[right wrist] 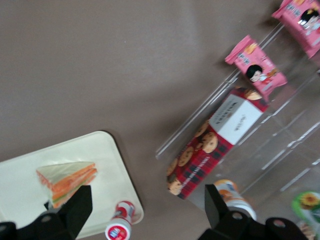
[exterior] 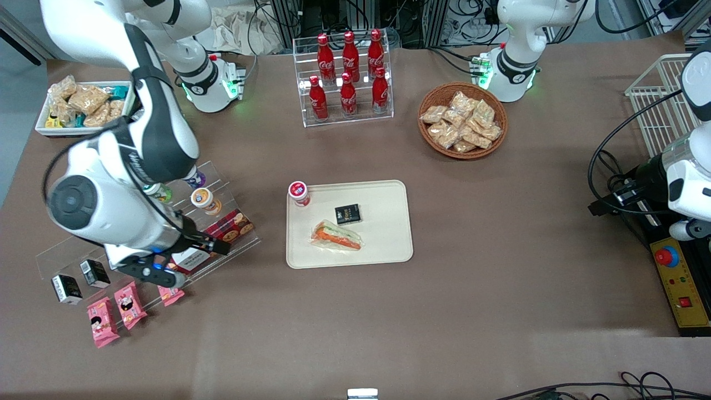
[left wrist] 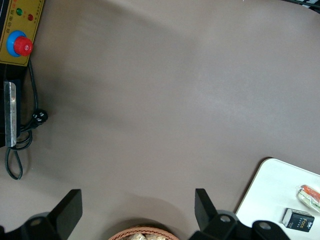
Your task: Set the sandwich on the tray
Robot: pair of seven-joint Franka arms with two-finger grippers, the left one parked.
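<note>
- the sandwich [exterior: 337, 235] lies flat on the tray [exterior: 389, 244], in the middle of the front view frame, inside the rim, so the placing looks done.
- the claw [exterior: 208, 244] hangs at lower left of the front view frame, over the clear stepped shelf [exterior: 233, 233] at the working arm's end of the worktop [exterior: 500, 311], well apart from the tray; its two fingers [right wrist: 75, 207] stand spread with nothing between them.
- judged from that, what is left is at most for the arm to pull clear; the sandwich itself needs no further move.
- on the tray, counted: one sandwich, one small black box [exterior: 348, 213] just beside it, and one small red-capped bottle [exterior: 299, 193] at the tray's corner.
- six red cola bottles [exterior: 349, 72] in a clear rack at upper centre of the front view.
- one wicker basket [exterior: 462, 119] of snack bags, one white bin [exterior: 83, 105] of snacks at upper left.
- by the shelf: one red cookie box [exterior: 219, 239], three pink snack packets [exterior: 116, 314] and two little black boxes [exterior: 80, 280]; small jars [exterior: 205, 200] on the shelf are partly hidden by the arm, so i cannot count them.
</note>
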